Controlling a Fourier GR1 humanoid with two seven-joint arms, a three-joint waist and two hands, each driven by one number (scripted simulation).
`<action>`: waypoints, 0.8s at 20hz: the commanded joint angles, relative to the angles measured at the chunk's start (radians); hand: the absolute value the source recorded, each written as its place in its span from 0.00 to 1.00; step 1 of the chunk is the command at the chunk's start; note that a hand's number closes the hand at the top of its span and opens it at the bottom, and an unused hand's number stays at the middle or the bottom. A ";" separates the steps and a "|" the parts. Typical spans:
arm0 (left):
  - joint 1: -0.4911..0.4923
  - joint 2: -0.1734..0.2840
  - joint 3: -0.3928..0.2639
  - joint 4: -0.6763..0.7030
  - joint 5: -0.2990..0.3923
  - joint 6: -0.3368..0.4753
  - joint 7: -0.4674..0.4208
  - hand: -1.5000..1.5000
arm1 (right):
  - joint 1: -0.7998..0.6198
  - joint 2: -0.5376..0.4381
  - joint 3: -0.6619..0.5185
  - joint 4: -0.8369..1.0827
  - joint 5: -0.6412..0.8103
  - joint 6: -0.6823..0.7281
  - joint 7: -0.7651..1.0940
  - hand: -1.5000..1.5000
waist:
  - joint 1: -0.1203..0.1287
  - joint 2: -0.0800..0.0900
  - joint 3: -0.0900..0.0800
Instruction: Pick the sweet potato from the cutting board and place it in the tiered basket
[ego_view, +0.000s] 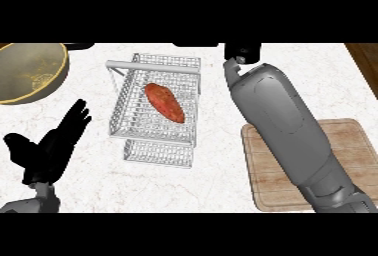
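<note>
- Two grey forearms came in from the lower edge of the head view, over a pale marbled counter (88, 190).
- Found the sweet potato (164, 102) lying in the upper tier of the tiered basket (125, 112), reddish-orange, long axis slanting from upper left to lower right, resting on the wire mesh and touched by neither hand.
- Noted the basket as white wire, standing at the middle of the counter, its lower tier jutting out toward the view's lower edge below the upper one.
- Saw the left hand (50, 147) at the view's lower left, just beside the basket's left side but apart from it, fingers straight and pointing up and to the right, thumb spread to the left, holding nothing.
- Saw the right forearm stretching from the lower right up past the basket's right side, crossing the left part of the cutting board (347, 160).
- Made out only a small black part of the right hand (242, 50) at the upper edge of the scene, beyond the basket's far right corner; could not tell how its fingers stood or whether anything was in them.
- Noted the wooden board lying at the right, well apart from the sweet potato.
- Noted a round metal bowl (29, 75) with a yellowish rim at the upper left corner.
</note>
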 joint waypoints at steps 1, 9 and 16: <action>-0.013 0.025 0.030 0.007 0.012 -0.010 -0.001 0.50 | 0.046 -0.092 -0.094 -0.075 -0.020 0.003 -0.008 0.00 | -0.010 -0.002 0.000; -0.029 -0.016 0.008 0.045 -0.013 0.016 -0.014 0.50 | 0.212 -0.323 -0.269 -0.222 -0.139 0.188 0.005 0.00 | -0.012 0.000 0.000; 0.015 0.015 0.027 -0.015 0.011 -0.021 0.010 0.50 | 0.399 -0.451 -0.426 -0.313 -0.283 0.382 -0.063 0.00 | -0.010 -0.002 0.000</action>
